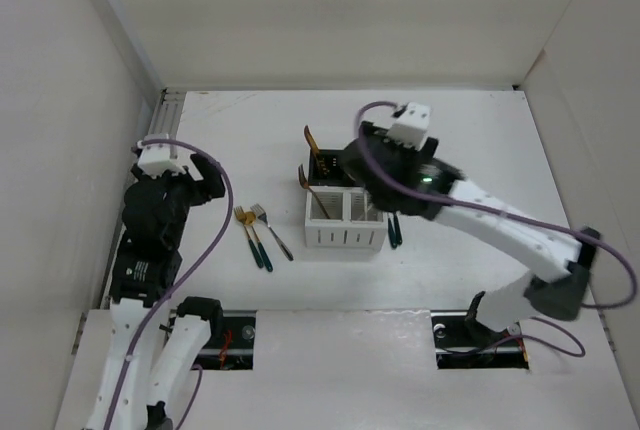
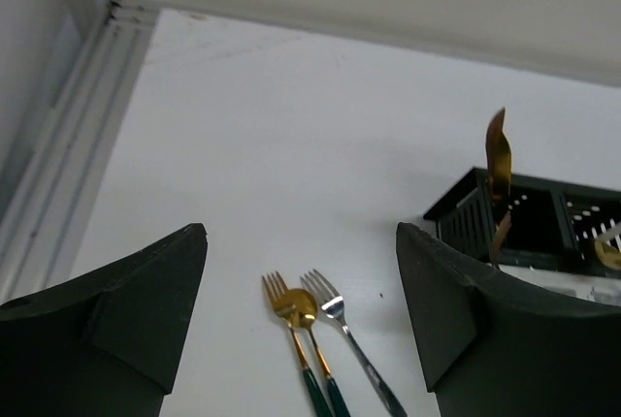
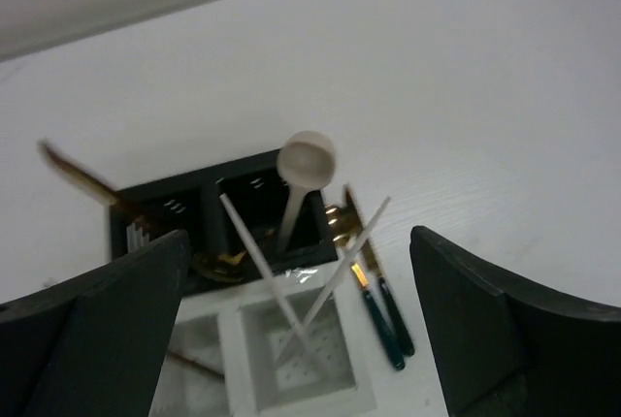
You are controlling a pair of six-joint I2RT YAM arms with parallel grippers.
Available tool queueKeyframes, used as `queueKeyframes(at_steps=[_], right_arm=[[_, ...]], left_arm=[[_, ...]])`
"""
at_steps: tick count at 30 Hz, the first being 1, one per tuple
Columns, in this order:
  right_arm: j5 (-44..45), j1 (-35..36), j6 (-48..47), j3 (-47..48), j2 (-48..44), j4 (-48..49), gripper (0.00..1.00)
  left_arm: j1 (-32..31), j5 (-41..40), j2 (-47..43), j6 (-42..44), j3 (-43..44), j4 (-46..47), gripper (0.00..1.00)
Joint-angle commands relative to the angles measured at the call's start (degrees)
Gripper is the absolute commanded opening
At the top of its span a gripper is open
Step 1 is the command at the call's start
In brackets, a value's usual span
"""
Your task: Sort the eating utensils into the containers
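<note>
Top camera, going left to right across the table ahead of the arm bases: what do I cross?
left gripper → gold fork and spoon pair → silver fork → white bins → teal-handled utensils lying beside the bins

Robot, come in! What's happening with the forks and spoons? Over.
Left gripper open, facing the forks on the table. Right gripper open, over the bins. Cream spoon stands in a black bin. Nothing blocking the forks.

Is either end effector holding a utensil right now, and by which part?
Nothing is held. The left end effector is open over the table, and the right end effector is open above the containers, its fingers clear of the utensils standing there.
</note>
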Motion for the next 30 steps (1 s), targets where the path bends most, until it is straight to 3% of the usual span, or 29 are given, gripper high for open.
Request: queueKeyframes(at_steps=[1,3,5,7,8,9,11,14,18,20,22,24,26,28,30], right_arm=[[-40.0,-9.5,-36.6,-7.8,-16.7,33.2,0.99],[-49.8,-14.5,-38.8,-10.3,-22.7,35.8,0.99],[-61.3,-21.7,-41.6,-6.7,-23.5,34.5,0.99],[-72.3,-27.0,-46.2,-2.0,-19.6,30.1,0.99],[-83.4,-31.8,-47.8,0.5,-17.5,23.9,0.99],[-86.2,-33.3,-49.0,5.3,-15.2,20.7,0.99],[-84.3,-35.4,-49.7,8.1,-10.5,14.0,0.99],[-80.8,-38.0,-47.8,6.8,-12.4,14.5,1.00],[-95.5,-48.8,-44.9,-1.1,-16.9,20.6,1.00],[-97.2,-53.0,-44.9,-2.4,-16.2,18.3,1.00],[-91.9,-55.4,-46.1,-3.5,-14.0,13.6,1.00],[-91.0,-57.3,-46.8,-7.9,-13.4,12.9,1.00],[-93.9,-60.0,-46.2,-16.2,-15.8,16.0,1.00],[-95.3,-61.6,-45.6,-21.6,-19.5,18.4,0.87],[-90.8,-62.1,-45.1,-27.3,-21.2,19.0,0.67]], left_arm=[[0.3,9.2,4.3,-2.0,-2.1,1.4,0.75],[0.3,9.2,6.1,-2.0,-2.7,2.6,0.75],[0.3,10.5,9.3,-2.6,-2.7,3.9,0.75],[0.3,11.3,11.7,-3.2,-1.5,3.9,0.74],[0.3,12.0,14.5,-3.2,-0.8,3.9,0.73],[0.3,12.6,16.0,-2.5,-0.2,3.0,0.73],[-0.2,10.6,20.6,-1.3,1.9,0.3,0.72],[-0.9,8.1,24.2,1.7,3.3,-2.6,0.72],[-0.9,7.0,26.9,4.6,3.3,-5.3,0.72],[-0.9,7.0,26.9,4.6,3.3,-6.0,0.75],[-0.9,7.0,26.9,4.6,2.8,-6.5,0.79],[-1.5,6.4,26.9,3.5,2.8,-7.0,0.88],[-1.5,6.4,26.9,3.5,2.8,-7.0,0.89],[-1.5,5.9,26.9,3.5,1.6,-6.0,0.90],[-1.5,5.4,27.4,2.4,0.8,-4.8,0.90]])
